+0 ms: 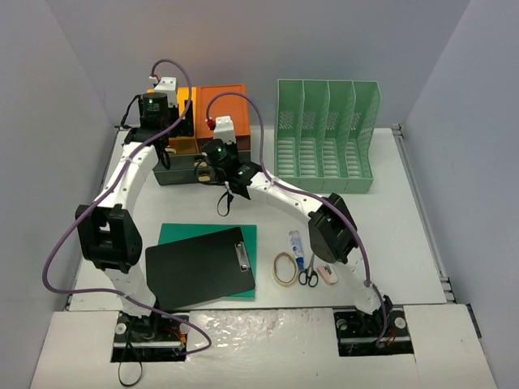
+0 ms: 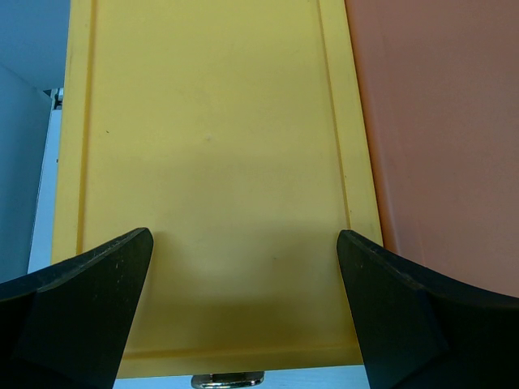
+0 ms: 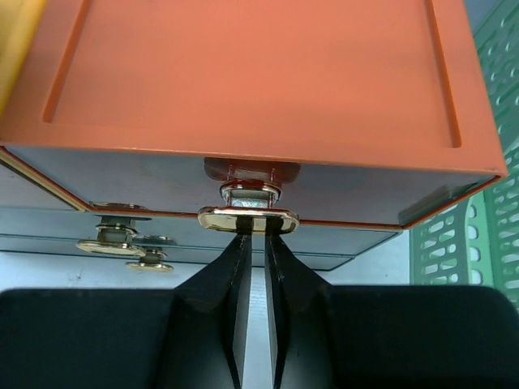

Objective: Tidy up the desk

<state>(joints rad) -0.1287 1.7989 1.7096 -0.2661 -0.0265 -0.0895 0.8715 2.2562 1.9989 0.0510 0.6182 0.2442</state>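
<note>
The white desk (image 1: 389, 211) holds a black clipboard (image 1: 199, 267) lying on a green folder (image 1: 243, 235), a tape ring (image 1: 285, 268), scissors (image 1: 309, 271), a small white bottle (image 1: 296, 243) and a small pink-and-white item (image 1: 325, 275). At the back stands a drawer unit with an orange top (image 3: 259, 73) and a yellow top (image 2: 211, 162). My right gripper (image 3: 252, 235) is at the front of the orange section, its fingers drawn nearly together with their tips on the gold drawer knob (image 3: 248, 219). My left gripper (image 2: 243, 243) hangs wide open above the yellow top, holding nothing.
A green slotted file rack (image 1: 324, 138) stands right of the drawer unit (image 1: 223, 101). Two more gold knobs (image 3: 113, 243) show on lower drawers to the left of my right gripper. Grey walls close in the desk on three sides.
</note>
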